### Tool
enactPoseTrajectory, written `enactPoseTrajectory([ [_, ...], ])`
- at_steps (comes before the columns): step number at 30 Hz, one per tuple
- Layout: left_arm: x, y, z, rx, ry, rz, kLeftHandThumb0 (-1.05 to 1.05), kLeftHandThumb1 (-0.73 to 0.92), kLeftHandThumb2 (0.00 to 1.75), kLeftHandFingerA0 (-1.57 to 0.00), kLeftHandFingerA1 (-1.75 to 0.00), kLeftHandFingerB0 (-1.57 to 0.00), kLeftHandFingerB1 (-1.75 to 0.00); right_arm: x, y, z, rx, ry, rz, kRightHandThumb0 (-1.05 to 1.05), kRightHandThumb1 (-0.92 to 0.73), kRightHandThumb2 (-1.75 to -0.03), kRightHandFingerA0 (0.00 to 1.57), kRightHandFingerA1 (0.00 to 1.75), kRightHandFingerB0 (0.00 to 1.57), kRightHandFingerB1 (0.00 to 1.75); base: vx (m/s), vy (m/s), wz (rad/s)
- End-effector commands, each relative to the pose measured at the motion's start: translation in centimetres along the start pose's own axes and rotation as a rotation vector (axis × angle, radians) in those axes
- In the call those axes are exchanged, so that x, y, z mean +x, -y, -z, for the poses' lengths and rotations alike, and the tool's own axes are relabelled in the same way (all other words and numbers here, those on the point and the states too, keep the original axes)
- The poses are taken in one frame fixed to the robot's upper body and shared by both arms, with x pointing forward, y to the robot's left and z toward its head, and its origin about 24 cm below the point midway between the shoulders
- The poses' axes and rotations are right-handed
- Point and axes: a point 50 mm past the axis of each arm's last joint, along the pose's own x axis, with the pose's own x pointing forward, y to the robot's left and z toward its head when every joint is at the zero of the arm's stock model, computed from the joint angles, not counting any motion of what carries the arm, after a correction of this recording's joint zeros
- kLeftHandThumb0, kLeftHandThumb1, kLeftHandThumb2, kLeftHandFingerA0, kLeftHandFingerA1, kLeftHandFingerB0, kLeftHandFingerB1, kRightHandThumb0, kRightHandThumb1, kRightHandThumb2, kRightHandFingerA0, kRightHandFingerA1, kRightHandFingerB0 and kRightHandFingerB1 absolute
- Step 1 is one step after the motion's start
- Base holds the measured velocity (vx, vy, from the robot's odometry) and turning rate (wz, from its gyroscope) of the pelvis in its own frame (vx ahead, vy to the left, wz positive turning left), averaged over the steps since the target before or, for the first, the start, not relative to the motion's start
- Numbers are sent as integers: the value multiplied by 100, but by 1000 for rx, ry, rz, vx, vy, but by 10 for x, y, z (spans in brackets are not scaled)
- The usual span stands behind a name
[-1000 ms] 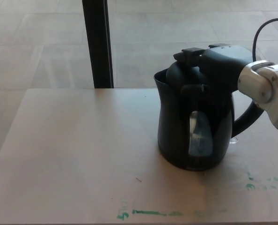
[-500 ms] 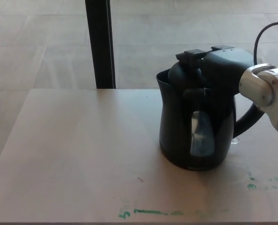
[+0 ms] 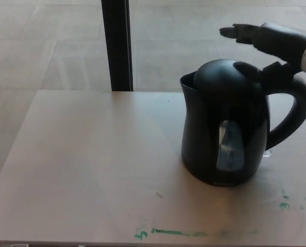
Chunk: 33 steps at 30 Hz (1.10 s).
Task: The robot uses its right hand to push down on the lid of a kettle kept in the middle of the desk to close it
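Kettle: black, upright, right of centre on the desk, spout facing left, handle on the right. Lid looks seated flush on the body, no gap visible at the rim, so I'd judge the close step done.

Right hand: above and slightly to the far right of the lid, upper fingers clear of it with floor showing between, but a lower digit still overlapping its right end. Fingers stretched out flat pointing left, nothing held, so open. A flat palm suits a downward press, not a grasp, which fits the job. Its position over the hinge end near the handle would put the push where the lid latches.

Left hand not in view.

Surroundings: a dark vertical post stands past the far edge of the desk, left of the kettle. Green marker smears along the near edge, well apart from the kettle base. Nothing else close enough to interfere.
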Motion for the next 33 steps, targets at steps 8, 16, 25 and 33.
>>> enactPoseTrajectory([
  [8, -5, -10, 1, 12, 4, -24, -66, 66, 60, -53, -56, -37, -36, -110, 38, 85, 427, -22, 163, -105, -84, -126, 0, 3, 0, 0, 0, 0, 0],
  [16, -7, -12, 6, 15, -8, -39, -67, 53, 90, -49, -64, -34, -50, -217, 18, 161, 570, -241, 472, -100, -84, -122, 0, 11, 2, 6, 0, 0, 0],
  [25, -6, -10, 7, 25, -11, -29, -68, 67, 60, -51, -55, -40, -37, -303, -83, 208, 876, -494, 685, -100, -83, -68, 0, 68, 9, 56, 0, 0, 0],
  [33, -4, -6, 3, 3, 2, -7, -67, 66, 60, -49, -56, -38, -37, -343, -187, 208, 931, -733, 675, -93, -71, -113, 1, 42, 12, 28, 0, 0, 0],
])
